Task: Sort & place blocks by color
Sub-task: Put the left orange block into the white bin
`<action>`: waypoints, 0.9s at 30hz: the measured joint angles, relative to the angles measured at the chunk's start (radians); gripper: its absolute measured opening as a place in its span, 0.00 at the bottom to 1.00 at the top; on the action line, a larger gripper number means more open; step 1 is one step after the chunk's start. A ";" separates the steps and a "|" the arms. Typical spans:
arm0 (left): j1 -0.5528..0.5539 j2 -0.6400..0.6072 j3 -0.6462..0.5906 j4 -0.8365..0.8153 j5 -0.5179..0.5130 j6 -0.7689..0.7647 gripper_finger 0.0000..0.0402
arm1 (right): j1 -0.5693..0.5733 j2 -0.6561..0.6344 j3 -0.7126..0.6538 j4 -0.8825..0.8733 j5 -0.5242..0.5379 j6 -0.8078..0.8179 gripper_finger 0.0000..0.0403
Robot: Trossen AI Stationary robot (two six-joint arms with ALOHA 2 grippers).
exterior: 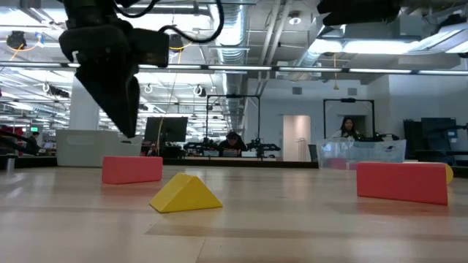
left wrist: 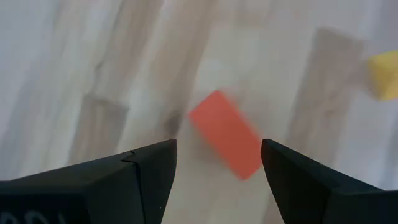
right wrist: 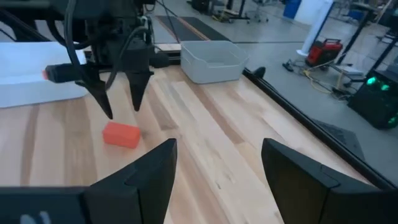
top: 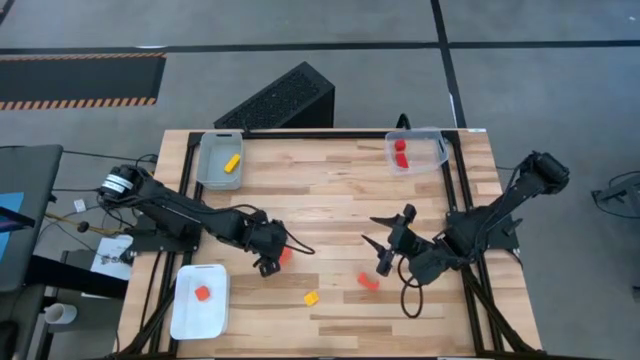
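My left gripper [top: 268, 263] is open and hovers just above an orange-red bar block [top: 285, 256] on the table's near left. In the left wrist view the block [left wrist: 225, 134] lies flat between and beyond the open fingers [left wrist: 218, 144]. The right wrist view shows the left gripper's fingertips [right wrist: 123, 111] standing clear above the block [right wrist: 121, 134]. My right gripper [top: 375, 240] is open at mid table, empty. Lying loose are a red bar [top: 368, 281] and a yellow wedge [top: 312, 297]. Each of the three trays holds sorted blocks.
A grey tray [top: 212, 172] at the far left holds a yellow block [top: 232, 162]. A clear tray [top: 430, 150] at the far right holds red blocks [top: 401, 152]. A white tray [top: 185, 315] at the near left holds an orange block [top: 203, 293]. People sit in the room beyond the table.
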 joint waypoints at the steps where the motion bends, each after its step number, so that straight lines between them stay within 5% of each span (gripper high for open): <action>1: 0.001 0.003 0.007 -0.033 -0.002 -0.009 0.56 | 0.000 0.000 0.000 0.000 0.006 0.000 0.65; 16: 0.003 0.007 0.008 -0.015 -0.013 -0.069 0.83 | -0.010 0.000 0.000 -0.005 0.005 0.000 0.65; 27: 0.026 0.064 0.008 0.043 -0.002 -0.115 0.87 | -0.010 0.001 0.001 -0.005 0.002 0.014 0.65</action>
